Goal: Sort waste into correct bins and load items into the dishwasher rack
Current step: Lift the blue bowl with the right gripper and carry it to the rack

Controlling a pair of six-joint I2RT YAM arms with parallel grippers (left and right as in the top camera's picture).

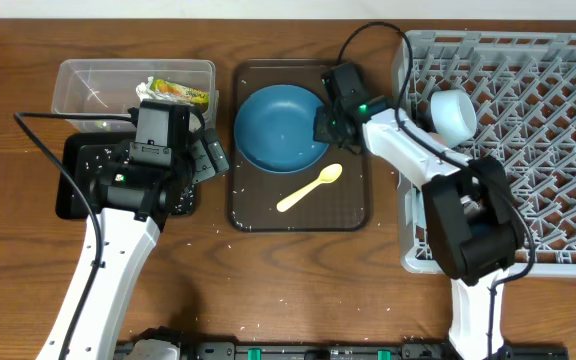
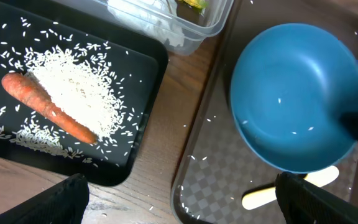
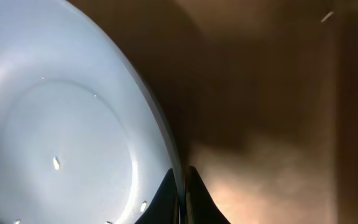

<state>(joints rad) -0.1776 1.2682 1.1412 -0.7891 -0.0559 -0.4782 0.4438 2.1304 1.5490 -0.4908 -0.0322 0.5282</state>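
Observation:
The large dark-blue bowl (image 1: 280, 126) sits on the dark brown serving tray (image 1: 353, 205), with a few rice grains inside. My right gripper (image 1: 324, 128) is shut on the bowl's right rim (image 3: 166, 149). The pale yellow spoon (image 1: 309, 188) lies on the tray in front of the bowl. My left gripper (image 1: 201, 152) is open and empty, above the gap between the black tray (image 1: 68, 195) and the serving tray. The black tray holds the carrot (image 2: 48, 107) and rice (image 2: 79, 90). The clear tub (image 1: 78, 85) holds the wrapper (image 1: 178, 92) and the tissue (image 2: 148, 18).
The light-grey dishwasher rack (image 1: 528, 150) fills the right side, with a white bowl (image 1: 453, 115) lying in its far-left part. Loose rice grains are scattered on the wood and on the serving tray.

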